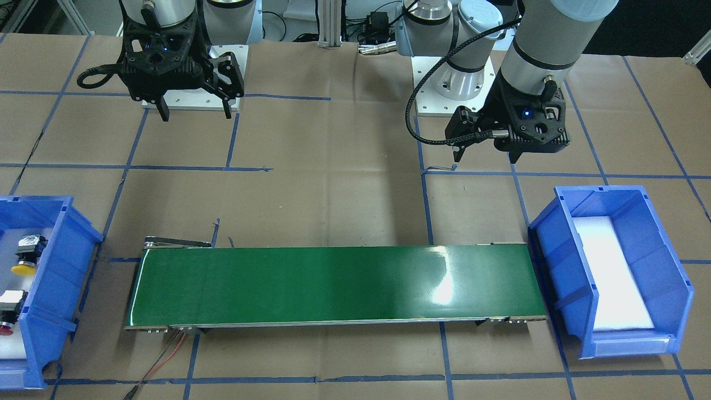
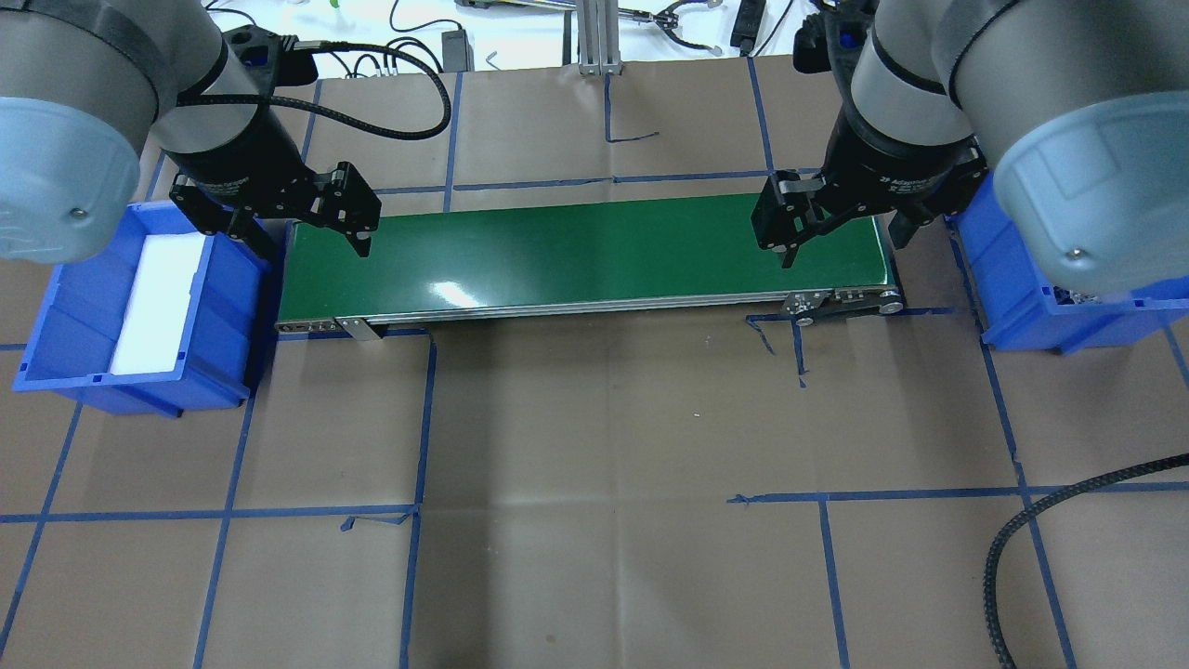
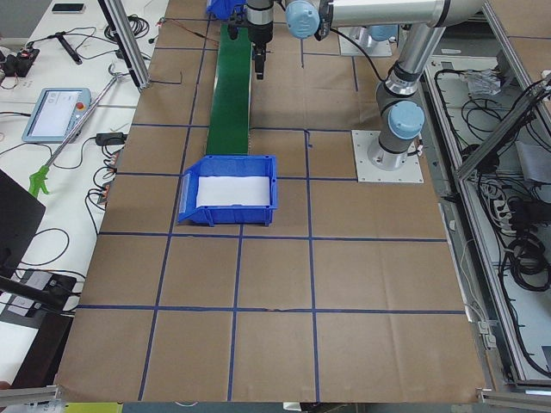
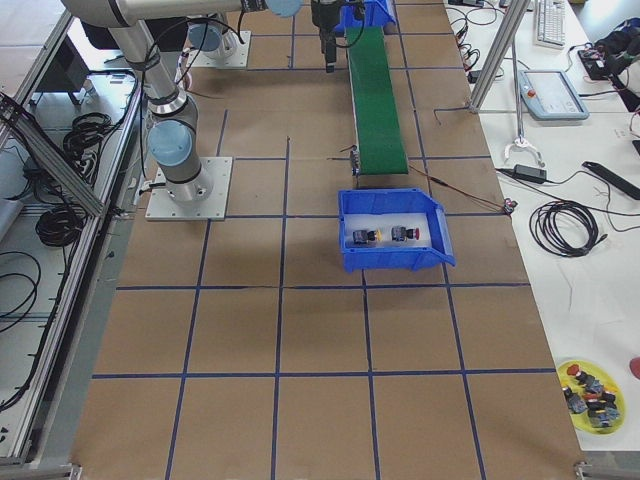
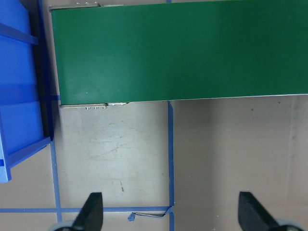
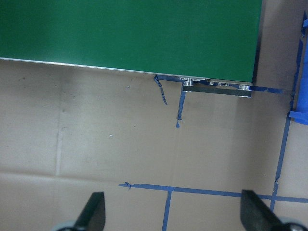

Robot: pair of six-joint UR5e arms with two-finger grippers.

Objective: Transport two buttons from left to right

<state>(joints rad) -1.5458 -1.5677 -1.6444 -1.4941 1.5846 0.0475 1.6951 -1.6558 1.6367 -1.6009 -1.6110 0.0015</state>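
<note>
The yellow button (image 1: pixel 25 256) and red button (image 1: pixel 10 314) lie in the blue bin (image 1: pixel 61 261) just outboard of my right jaws, far from my left jaws. Both pairs gape, empty.

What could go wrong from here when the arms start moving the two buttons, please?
The yellow button and red button seem to lie on their sides, low in the blue bin; the open right tool might clip its wall reaching in. The overhead view hides them behind the right arm, so a slipped grasp could go unseen there.
</note>
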